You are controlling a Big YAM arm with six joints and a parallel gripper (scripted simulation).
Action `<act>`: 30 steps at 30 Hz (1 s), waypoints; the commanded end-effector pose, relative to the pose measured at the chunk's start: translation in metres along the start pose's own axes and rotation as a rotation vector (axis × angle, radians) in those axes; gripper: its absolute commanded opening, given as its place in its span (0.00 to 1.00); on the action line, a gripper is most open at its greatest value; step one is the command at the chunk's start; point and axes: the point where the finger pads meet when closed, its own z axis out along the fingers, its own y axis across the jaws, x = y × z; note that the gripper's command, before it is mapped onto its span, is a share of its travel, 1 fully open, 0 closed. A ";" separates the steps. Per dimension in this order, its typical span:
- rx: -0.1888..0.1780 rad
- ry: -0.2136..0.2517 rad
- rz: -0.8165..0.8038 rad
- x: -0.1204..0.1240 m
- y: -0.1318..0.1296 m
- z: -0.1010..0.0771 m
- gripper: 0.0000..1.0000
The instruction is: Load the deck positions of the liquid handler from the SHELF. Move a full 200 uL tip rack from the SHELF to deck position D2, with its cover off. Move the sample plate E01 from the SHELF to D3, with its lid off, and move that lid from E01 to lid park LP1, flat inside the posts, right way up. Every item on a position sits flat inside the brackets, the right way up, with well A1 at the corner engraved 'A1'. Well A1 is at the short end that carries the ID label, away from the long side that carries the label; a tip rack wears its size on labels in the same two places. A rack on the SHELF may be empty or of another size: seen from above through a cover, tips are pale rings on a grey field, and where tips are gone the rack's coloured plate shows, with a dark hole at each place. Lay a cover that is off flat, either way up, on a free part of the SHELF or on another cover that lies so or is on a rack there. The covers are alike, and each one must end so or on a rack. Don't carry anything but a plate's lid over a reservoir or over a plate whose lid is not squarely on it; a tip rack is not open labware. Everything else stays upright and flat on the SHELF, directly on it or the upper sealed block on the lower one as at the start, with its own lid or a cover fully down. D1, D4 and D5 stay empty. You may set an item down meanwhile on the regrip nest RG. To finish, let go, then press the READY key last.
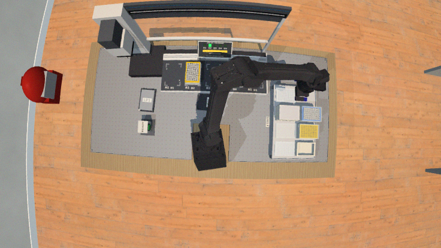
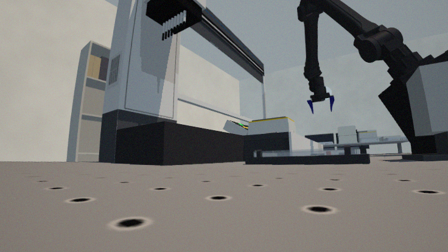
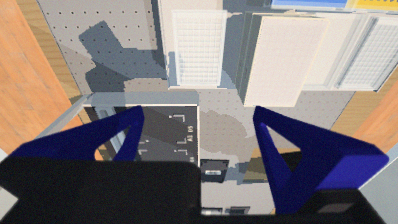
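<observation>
Right now my arm (image 1: 216, 108) rises from its black base (image 1: 200, 160) at the near edge of the grey perforated worktop (image 1: 123, 135), bends at the elbow over the deck (image 1: 172, 87) and reaches out to the far end of the SHELF (image 1: 274, 154). My gripper (image 2: 321, 104) hangs high in the air, pointing straight down, well above everything on the SHELF. Its two blue fingers are spread as wide as they go, with nothing between them.

On the deck, a yellow-rimmed tip rack (image 1: 193, 72) sits at D2, its top a speckled grey field with no cover on it. The bracket marks of D1 (image 1: 172, 75) beside it frame bare dark deck. My arm hides much of the other deck positions.

On the SHELF, items lie in two rows. The row nearer the deck holds four pale rectangular items; the one at the far end, a white gridded plate (image 1: 284, 93), lies just beside my gripper in the top view, and in the wrist view it (image 3: 199, 47) shows above the gap between my fingers. The outer row holds a blue-rimmed rack (image 1: 311, 114), a yellow rack (image 1: 308, 131) and a cream tray-like item (image 1: 305, 148). I cannot read any label to tell which plate is E01.

Lid park LP1 (image 1: 147, 99) lies out on the worktop with the READY key (image 1: 145, 126) just beside it.
</observation>
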 end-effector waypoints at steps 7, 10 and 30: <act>-0.007 -0.025 0.000 -0.004 0.005 0.008 1.00; -0.008 -0.029 0.011 -0.007 0.000 0.011 1.00; -0.003 -0.014 0.002 -0.003 0.004 0.049 1.00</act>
